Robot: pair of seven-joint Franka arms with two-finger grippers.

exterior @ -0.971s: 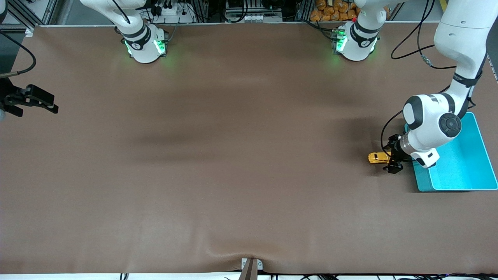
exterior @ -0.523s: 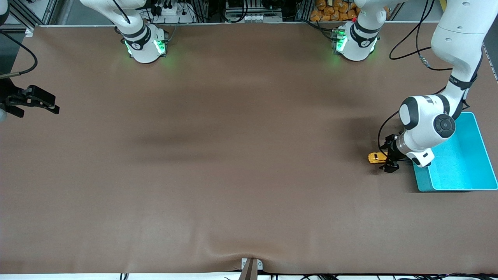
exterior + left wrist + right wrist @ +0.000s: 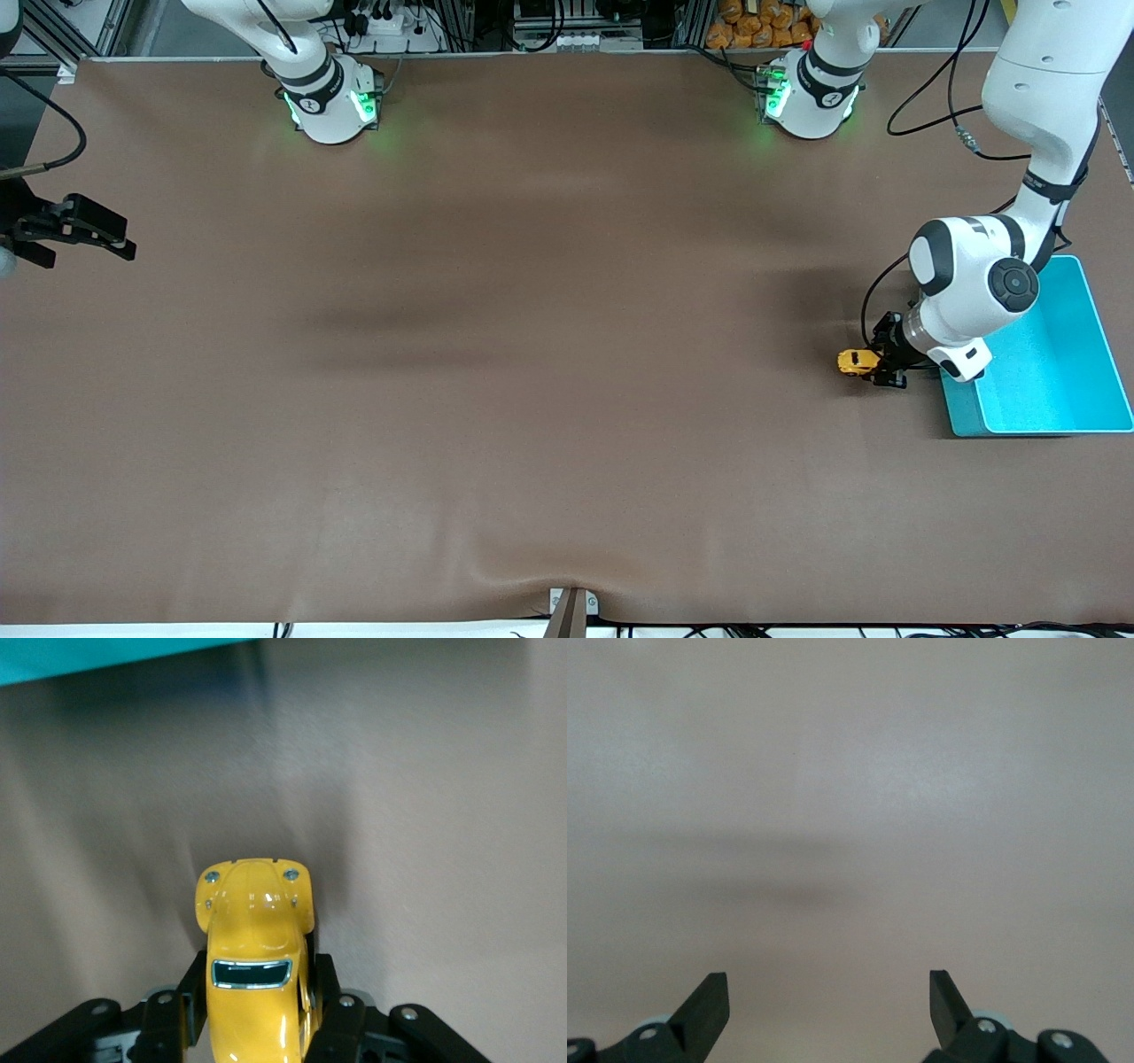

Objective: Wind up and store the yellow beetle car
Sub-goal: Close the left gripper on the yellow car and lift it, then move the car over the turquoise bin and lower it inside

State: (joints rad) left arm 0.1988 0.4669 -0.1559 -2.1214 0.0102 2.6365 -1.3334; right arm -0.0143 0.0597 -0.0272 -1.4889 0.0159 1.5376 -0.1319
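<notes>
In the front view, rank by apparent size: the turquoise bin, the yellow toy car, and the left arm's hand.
1. Turquoise rectangular plastic bin, by far the largest.
2. Left arm's black two-finger hand.
3. The small rounded yellow toy beetle car it grips.

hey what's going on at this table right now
The left gripper has its jaws closed on the sides of the yellow beetle car, which sits on the table beside the turquoise bin. The car is not yet in the bin. The right gripper waits with jaws open at the right arm's end of the table.
</notes>
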